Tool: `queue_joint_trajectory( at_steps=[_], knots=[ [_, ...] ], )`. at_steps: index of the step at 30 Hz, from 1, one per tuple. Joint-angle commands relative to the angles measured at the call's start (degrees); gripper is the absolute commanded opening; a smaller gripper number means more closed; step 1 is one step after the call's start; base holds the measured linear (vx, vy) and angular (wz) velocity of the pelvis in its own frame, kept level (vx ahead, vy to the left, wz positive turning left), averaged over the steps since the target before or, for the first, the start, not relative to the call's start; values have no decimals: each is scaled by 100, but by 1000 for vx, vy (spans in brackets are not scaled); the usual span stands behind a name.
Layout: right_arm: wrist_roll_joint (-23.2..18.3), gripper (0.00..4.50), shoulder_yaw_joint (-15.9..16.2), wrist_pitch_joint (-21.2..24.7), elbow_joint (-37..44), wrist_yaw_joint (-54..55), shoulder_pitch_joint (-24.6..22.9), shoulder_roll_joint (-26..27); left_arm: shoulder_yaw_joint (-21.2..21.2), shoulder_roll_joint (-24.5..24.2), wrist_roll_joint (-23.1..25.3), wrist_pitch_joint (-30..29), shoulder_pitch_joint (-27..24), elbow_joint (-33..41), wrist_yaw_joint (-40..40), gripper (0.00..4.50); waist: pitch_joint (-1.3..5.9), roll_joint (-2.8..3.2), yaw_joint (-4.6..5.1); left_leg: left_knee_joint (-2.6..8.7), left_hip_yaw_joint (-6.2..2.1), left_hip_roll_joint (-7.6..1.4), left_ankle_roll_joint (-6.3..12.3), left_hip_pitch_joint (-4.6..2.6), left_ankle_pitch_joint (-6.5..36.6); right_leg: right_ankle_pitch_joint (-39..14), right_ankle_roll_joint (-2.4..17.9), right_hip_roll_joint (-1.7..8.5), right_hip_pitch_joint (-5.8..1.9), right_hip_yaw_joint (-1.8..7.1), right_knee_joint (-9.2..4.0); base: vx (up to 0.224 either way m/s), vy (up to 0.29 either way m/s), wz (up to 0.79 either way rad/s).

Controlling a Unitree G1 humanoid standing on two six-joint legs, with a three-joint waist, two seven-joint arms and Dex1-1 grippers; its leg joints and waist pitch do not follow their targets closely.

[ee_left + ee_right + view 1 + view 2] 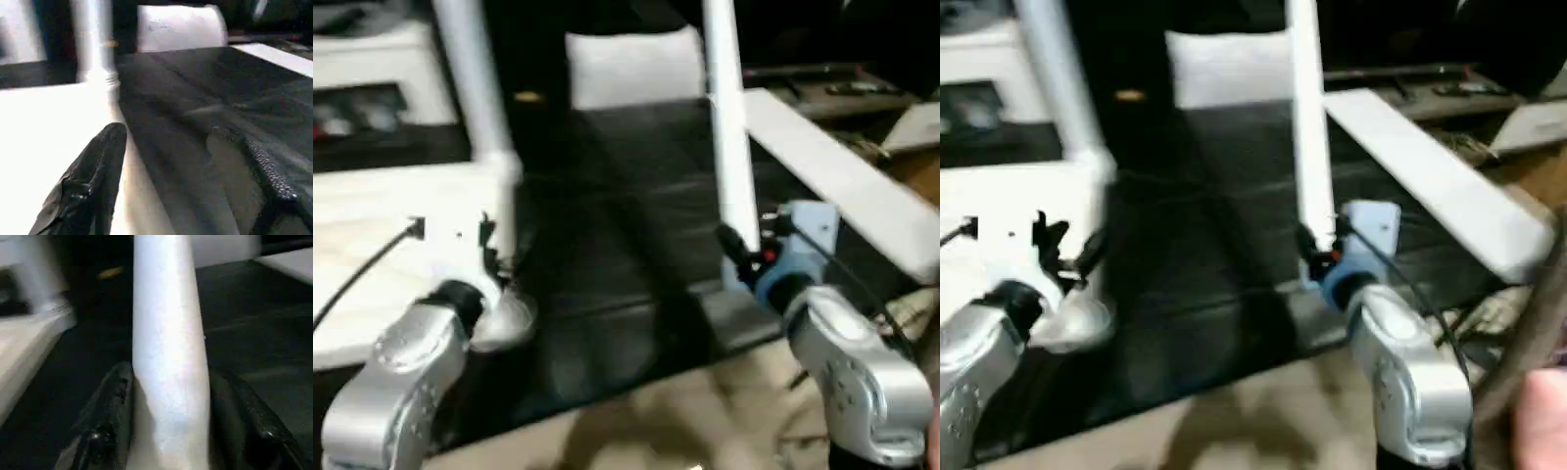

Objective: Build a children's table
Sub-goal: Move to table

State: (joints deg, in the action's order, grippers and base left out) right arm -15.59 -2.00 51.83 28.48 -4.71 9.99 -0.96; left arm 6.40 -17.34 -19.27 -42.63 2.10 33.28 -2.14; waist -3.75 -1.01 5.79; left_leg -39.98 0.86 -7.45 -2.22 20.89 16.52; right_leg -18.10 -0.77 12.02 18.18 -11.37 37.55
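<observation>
On the dark mat (626, 245): table top (391, 245) lies at the robot's left, one leg (475, 88) standing upright in its corner.
Right gripper (168, 431): clamped around a second white leg (166, 333) (both black fingers (110, 416) press its sides), held upright above the mat.
Left gripper (190, 161): fingers apart, one over the top's edge, holding nothing.
Long white board (842, 176): beside the mat, right.

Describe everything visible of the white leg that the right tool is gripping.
The long white tapered plastic tube leg looks smooth, matte and plain. It stands nearly upright over the dark mat, its top running out of the picture. The right tool clamps it low down, one black finger on each side. Its lower end is hidden behind the tool. It stands apart from the white plastic table top.
</observation>
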Motion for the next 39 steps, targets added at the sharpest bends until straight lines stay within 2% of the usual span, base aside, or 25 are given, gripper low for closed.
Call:
queue_joint_trajectory(
  at_steps=[1, 2, 3, 4, 5, 6, 7, 8, 9, 10, 11, 12, 13, 14, 18, 20, 21, 22, 23, 25, 27, 33, 34, 35, 39],
  knots=[
    [-103, 191, 39, -10, 97, -128, 202, -145, -107, 127, 77, -25, -45, 62, 81, 301, 283, 336, 144, 903, -682, -57, 2545, -643, -352, -967, 92, -988, 524, 259, 659, 11, 272, 82],
    [-106, 191, 42, -8, 93, -131, 212, -151, -111, 140, 80, -23, -45, 61, 90, 301, 286, 299, -11, 757, -720, -113, 3195, -617, -1843, -733, 66, -1017, 792, 409, 805, 9, 225, 62],
    [-109, 191, 46, -6, 90, -136, 227, -156, -123, 159, 84, -21, -44, 63, 102, 301, 274, 207, -45, 831, -723, -167, 3351, -485, -2285, -619, 0, -1024, 777, 474, 849, 9, 225, 62],
    [-67, 191, 94, -27, 70, -203, 261, -227, -146, 241, 93, -28, -21, 62, 148, 301, 366, -44, -101, 895, -745, -261, 3105, -419, -2596, -137, -97, -911, 840, 775, 739, -18, 270, 65],
    [-50, 191, 109, -36, 65, -221, 273, -251, -135, 277, 83, -46, -12, 59, 172, 301, 406, -326, -211, 913, -523, 193, 1961, -148, -1808, 811, 178, -514, 698, 1315, 141, -7, 264, 72],
    [-46, 191, 112, -39, 63, -224, 276, -257, -131, 287, 80, -53, -9, 59, 179, 301, 486, -596, -299, 567, -248, 525, 1253, 164, -554, 1227, 8, 41, 369, 1686, -319, -7, 264, 72],
    [-39, 191, 97, -56, 59, -219, 289, -259, -168, 251, 151, 1, 5, 66, 168, 301, 512, -408, -464, -878, -159, 440, 370, 468, 1005, 2177, 343, 1262, 43, 2330, -723, 37, 266, 70],
    [-38, 191, 80, -68, 54, -208, 299, -254, -179, 239, 195, 26, 16, 71, 181, 301, 392, -425, -234, -987, -259, 229, -397, 651, 1118, 2844, 431, 1019, -94, 1359, -592, 28, 253, 57],
    [-31, 191, 56, -82, 45, -191, 317, -252, -141, 305, 190, 24, 49, 57, 251, 301, 292, -321, -535, -865, -210, 201, -815, 413, 1092, 2651, 825, 801, -20, 1162, -751, 28, 253, 57],
    [-20, 191, 48, -109, 31, -182, 335, -260, -113, 366, 176, 6, 92, 33, 306, 301, 283, -306, -534, -292, -135, -81, -931, 89, 608, 1774, 1919, 194, -102, 757, -617, -43, 243, 63],
    [-16, 191, 50, -122, 23, -184, 341, -264, -123, 358, 184, 3, 109, 25, 300, 301, 288, 135, -513, 463, -385, -358, -1047, -315, 147, 485, 1540, -655, -44, 80, -264, -73, 232, 93],
    [-64, 191, -16, -147, 12, -144, 353, -205, -158, 343, 228, -10, 143, 18, 290, 301, 130, 319, -539, 1091, -813, -856, -1080, -234, 1400, 173, 946, -939, 335, 509, 263, -73, 232, 93],
    [-67, 191, -20, -148, 11, -141, 354, -201, -159, 343, 230, -11, 144, 18, 290, 301, 301, 321, -381, 1222, -641, -1347, -1942, -224, 1214, 131, 305, -875, 455, 595, 671, -23, 219, 67],
    [-251, 191, -279, -184, 4, 0, 364, 44, -212, 365, 282, -26, 176, 21, 292, 301, 324, 479, -554, 1206, -388, -1111, -2223, -164, 881, 173, 220, -1002, 650, 531, 765, 12, 195, 22],
    [-250, 191, -349, -201, -20, 42, 394, 25, -207, 541, 248, 8, 185, 23, 342, 301, 468, 343, -737, 1046, -155, -684, -1349, -284, 24, 139, 135, -1037, 563, 478, 432, -5, 138, 14],
    [-225, 191, -372, -233, -30, 61, 396, 24, -230, 548, 243, -17, 199, 37, 327, 301, 453, 0, -716, 992, -164, -530, -672, -266, -361, 693, -96, -646, 369, 872, -184, -3, 32, 0],
    [-202, 191, -407, -274, -38, 84, 401, 36, -254, 541, 239, -44, 221, 50, 309, 301, 451, -355, -796, 823, 156, -216, -469, 15, -34, 483, -450, -334, 76, 1221, -546, 0, 0, 0],
    [-188, 191, -440, -329, -47, 90, 415, 50, -248, 558, 197, -43, 248, 54, 295, 301, 311, -253, -876, 786, 227, -207, -428, 69, 381, -395, -403, 14, 114, 1362, -717, -19, -69, -6],
    [-201, 190, -486, -380, -59, 95, 432, 80, -223, 581, 161, -33, 272, 50, 295, 301, 401, -334, -920, 718, 274, -271, -302, 91, 148, -1027, -310, 65, 32, 1399, -723, -48, -88, -13],
    [-300, 190, -600, -455, -87, 104, 471, 166, -157, 628, 88, -15, 312, 35, 279, 301, 385, -292, -853, 908, 342, -366, -386, 86, -8, -619, 124, -262, 75, 1255, -610, -47, -71, -12],
    [-446, 190, -704, -546, -132, 84, 539, 209, 3, 763, -19, -24, 392, 34, 277, 301, 389, -222, -751, 963, 336, -416, -514, 55, 88, 177, 446, -385, 66, 1196, -518, 0, 0, 0],
    [-749, 190, -811, -778, -166, -211, 604, 205, 133, 711, -269, -53, 663, -129, -6, 348, 347, -178, -667, 955, 441, -450, -426, 18, 297, 366, 730, -422, 28, 1228, -554, 0, 0, 0],
    [-736, 190, -802, -911, -178, -290, 605, 171, 117, 683, -331, -60, 728, -180, -93, 348, 341, -73, -675, 956, 438, -452, -470, 4, 330, 332, 741, -424, 42, 1229, -541, 0, 0, 0],
    [-726, 190, -801, -973, -187, -333, 607, 158, 111, 671, -368, -68, 760, -203, -132, 366, 339, -144, -651, 961, 470, -466, -486, -11, 451, 176, 717, -450, 58, 1228, -569, 0, 0, 0],
    [-1225, 190, -961, -628, -161, -595, 664, 197, 97, 653, -649, -88, 1037, -394, -455, 380, 336, -98, -675, 963, 501, -479, -443, -21, 418, 37, 812, -454, 65, 1233, -558, 0, 0, 0]
  ],
)
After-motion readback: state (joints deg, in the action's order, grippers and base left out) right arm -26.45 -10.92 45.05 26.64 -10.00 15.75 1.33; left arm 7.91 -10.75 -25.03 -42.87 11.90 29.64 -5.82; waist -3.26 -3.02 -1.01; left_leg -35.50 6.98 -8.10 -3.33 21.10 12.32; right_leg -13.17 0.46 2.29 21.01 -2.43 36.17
